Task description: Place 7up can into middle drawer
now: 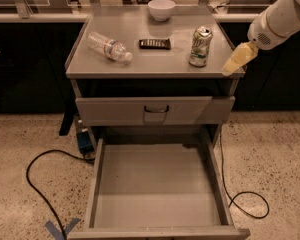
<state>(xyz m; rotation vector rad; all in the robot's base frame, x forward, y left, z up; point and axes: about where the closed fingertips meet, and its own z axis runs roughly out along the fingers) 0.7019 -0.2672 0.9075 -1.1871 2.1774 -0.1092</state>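
The 7up can (pixel 200 46), green and white with a silver top, stands upright on the right part of the cabinet top (pixel 150 59). My gripper (pixel 234 61), with yellowish tips on a white arm, hangs at the cabinet top's right front corner, a short way right of the can and not touching it. It holds nothing. The middle drawer (pixel 157 184) is pulled fully out below, a deep grey tray with a bare floor.
A clear plastic water bottle (pixel 109 47) lies on its side at the left of the top. A dark flat packet (pixel 155 44) and a white bowl (pixel 161 9) sit behind. A shut drawer front (pixel 155 110) with a dark handle is above the open tray. Black cables (pixel 40 184) lie on the floor.
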